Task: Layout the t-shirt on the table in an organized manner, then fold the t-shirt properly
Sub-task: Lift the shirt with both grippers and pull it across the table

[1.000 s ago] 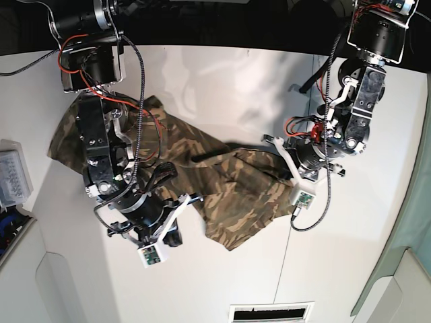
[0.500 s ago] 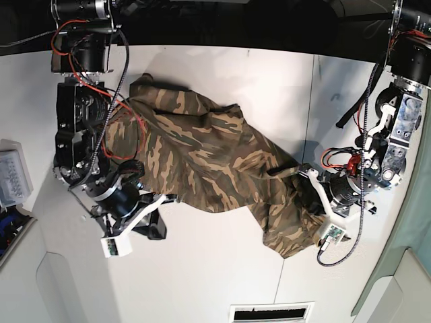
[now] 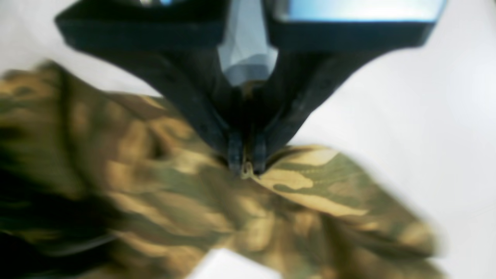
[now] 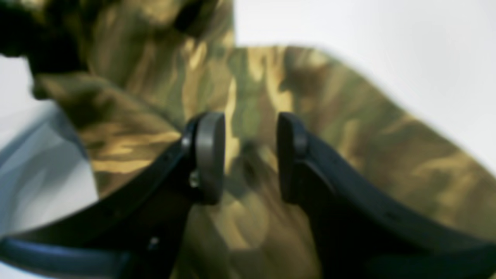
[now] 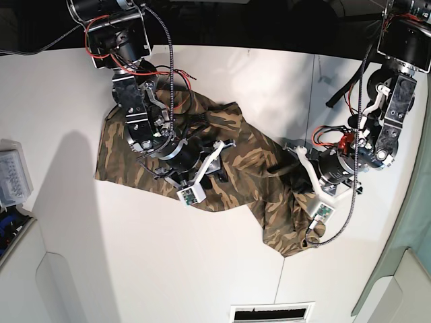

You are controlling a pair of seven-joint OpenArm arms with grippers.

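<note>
A: Starting from the left of the base view, what does the right pincer show?

B: It hangs over the middle of the t-shirt. In the right wrist view its pads stand apart with camouflage cloth beneath the gap and nothing gripped between them.

A: And the shirt itself?

B: It lies rumpled in a diagonal band across the white table, from the upper left down toward the lower right.

A: Further right?

B: The left pincer is pressed together on a fold of the t-shirt near its lower right end; the wrist view shows the cloth pinched at the tips.
</note>
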